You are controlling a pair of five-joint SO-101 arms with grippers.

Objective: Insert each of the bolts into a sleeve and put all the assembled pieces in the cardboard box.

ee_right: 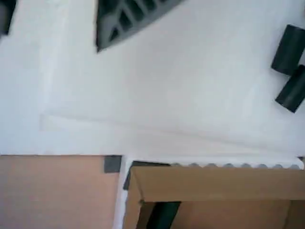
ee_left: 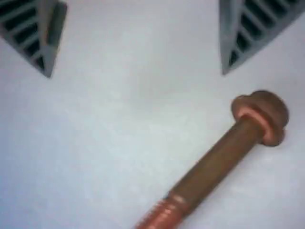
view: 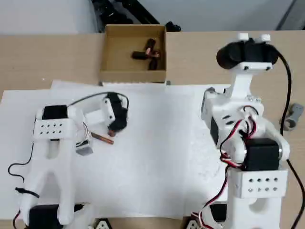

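Note:
A copper bolt lies flat on the white paper, its head toward one fingertip of my left gripper. That gripper is open and holds nothing; the bolt lies just beyond its tips. From above, the same bolt lies beside the left gripper. Two black sleeves lie side by side on the paper, off to the side of my right gripper, which is open and empty. The cardboard box at the table's back holds assembled pieces. Its near wall is close to the right gripper.
White paper covers most of the wooden table. The right arm stands tall at the right, with cables on it. A small grey part lies at the table's right edge. Dark equipment sits behind the box.

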